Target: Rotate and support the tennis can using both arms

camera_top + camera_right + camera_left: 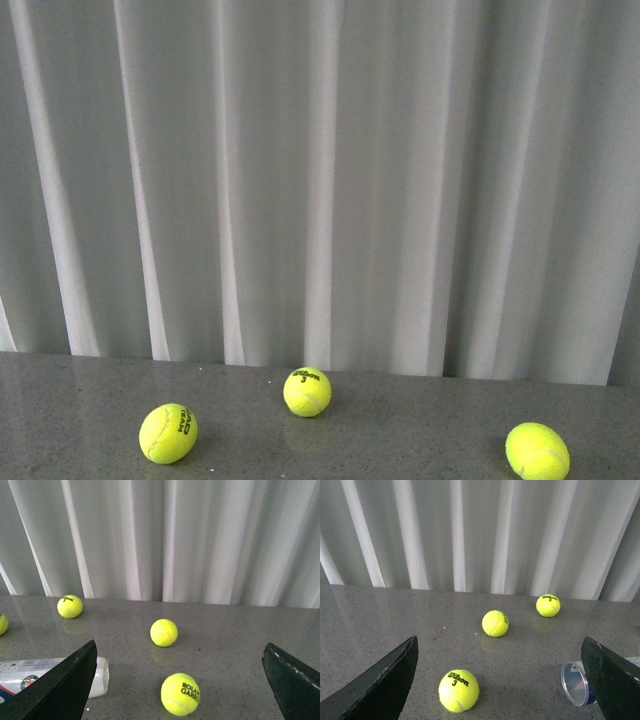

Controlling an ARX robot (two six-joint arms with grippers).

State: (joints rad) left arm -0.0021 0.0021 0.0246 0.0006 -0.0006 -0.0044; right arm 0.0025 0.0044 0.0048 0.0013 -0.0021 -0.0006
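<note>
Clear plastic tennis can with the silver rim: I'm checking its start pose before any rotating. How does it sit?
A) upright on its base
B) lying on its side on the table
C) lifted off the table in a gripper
B: the clear plastic tennis can lies sideways on the grey speckled table, its round mouth facing along the surface.

Wide-spread jaws frame three tennis balls (459, 690) and a sideways-lying tennis can (575, 683).
</note>
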